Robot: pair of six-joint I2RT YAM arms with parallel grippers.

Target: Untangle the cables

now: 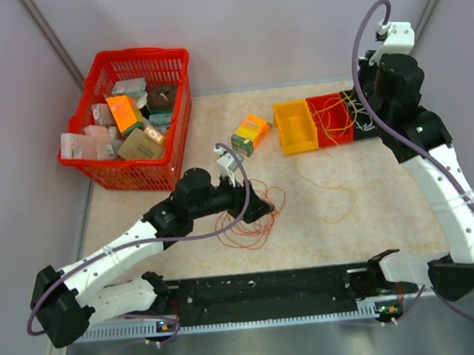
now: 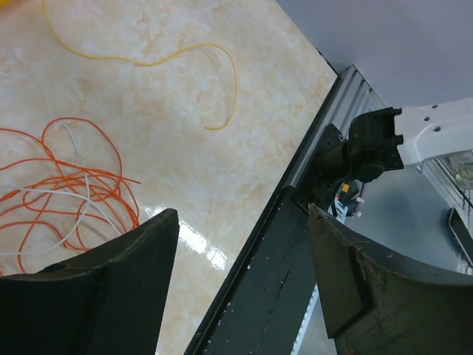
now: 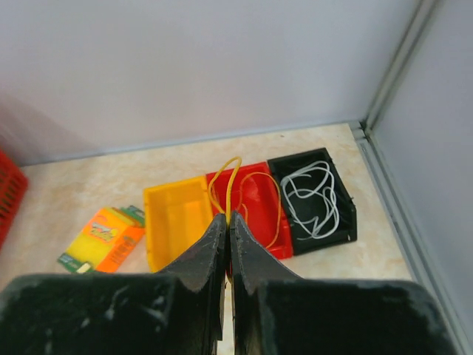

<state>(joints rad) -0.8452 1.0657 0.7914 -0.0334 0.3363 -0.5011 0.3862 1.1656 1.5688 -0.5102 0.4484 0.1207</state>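
Cables [image 1: 245, 220]: the orange-red tangle, with a white strand [image 2: 72, 137] through it, lies on the table near centre. The left gripper [image 2: 240, 222] hovers well above it, fingers spread, holding nothing. One loose yellow wire [image 2: 234, 81] lies apart to the right. The right gripper [image 3: 228, 220] is clenched on a yellow strand [image 3: 235, 174] above the red bin [image 3: 284, 248], far right, which holds yellow loops. The black bin [image 3: 349, 218] holds white wires [image 3: 314, 200]; the yellow bin [image 3: 153, 229] looks empty. Judgement: partly done; the orange bundle, its white strand and the loose yellow wire remain.
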